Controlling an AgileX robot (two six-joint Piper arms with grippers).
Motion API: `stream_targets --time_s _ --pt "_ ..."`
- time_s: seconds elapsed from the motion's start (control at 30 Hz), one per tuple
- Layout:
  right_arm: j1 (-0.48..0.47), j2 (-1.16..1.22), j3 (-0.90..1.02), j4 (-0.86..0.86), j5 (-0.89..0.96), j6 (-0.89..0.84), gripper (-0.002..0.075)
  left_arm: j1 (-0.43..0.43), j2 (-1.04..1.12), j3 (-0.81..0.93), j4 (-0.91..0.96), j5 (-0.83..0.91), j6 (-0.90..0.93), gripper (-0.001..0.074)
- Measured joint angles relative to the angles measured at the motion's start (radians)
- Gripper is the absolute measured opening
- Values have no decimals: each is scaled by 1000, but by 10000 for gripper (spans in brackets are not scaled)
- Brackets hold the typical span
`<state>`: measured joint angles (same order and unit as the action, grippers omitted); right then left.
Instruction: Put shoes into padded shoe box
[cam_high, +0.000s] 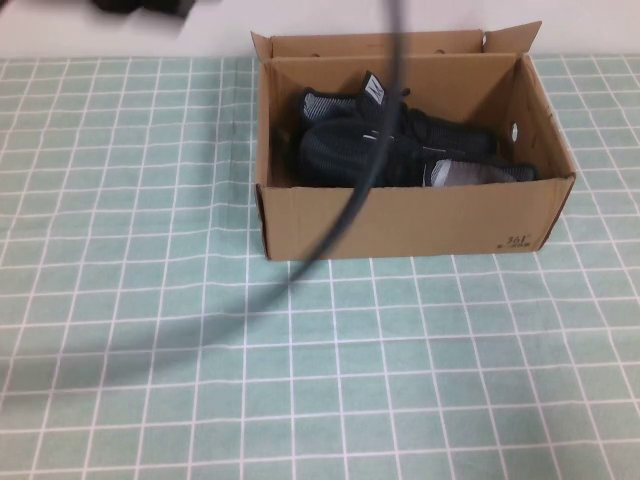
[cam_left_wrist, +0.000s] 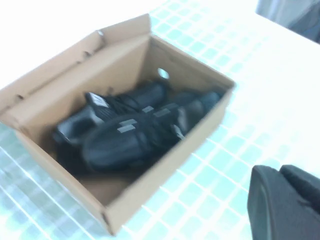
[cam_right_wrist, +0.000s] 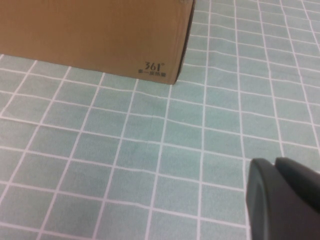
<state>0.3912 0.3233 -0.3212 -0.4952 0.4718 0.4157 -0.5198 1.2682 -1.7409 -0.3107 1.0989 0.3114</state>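
Observation:
The brown cardboard shoe box stands open at the far middle of the table, with small black print at its front right corner. Both black knit shoes lie inside it, side by side. In the left wrist view the box and the shoes show from above, and my left gripper is a dark shape, off to one side of the box over the cloth. In the right wrist view my right gripper hangs over the cloth, apart from the box's printed corner. Neither gripper shows in the high view.
A green cloth with a white grid covers the table. A dark blurred cable crosses the high view in front of the box. My moving left arm is a dark blur at the far left edge.

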Motion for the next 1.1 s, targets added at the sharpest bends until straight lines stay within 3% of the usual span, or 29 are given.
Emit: stream_targets --time_s 0.23,0.43,0.7,1.1 --pt "0 0 0 0 0 0 -7 0 -389 513 -99 -187 7 -3" --pt "0 0 0 0 0 0 -7 0 -658 813 -129 -316 2 -3" --pt "0 0 0 0 0 0 -7 0 -833 893 -129 -265 -6 -3" --pt "0 0 0 0 0 0 -7 0 -844 893 -58 -230 1 -3"
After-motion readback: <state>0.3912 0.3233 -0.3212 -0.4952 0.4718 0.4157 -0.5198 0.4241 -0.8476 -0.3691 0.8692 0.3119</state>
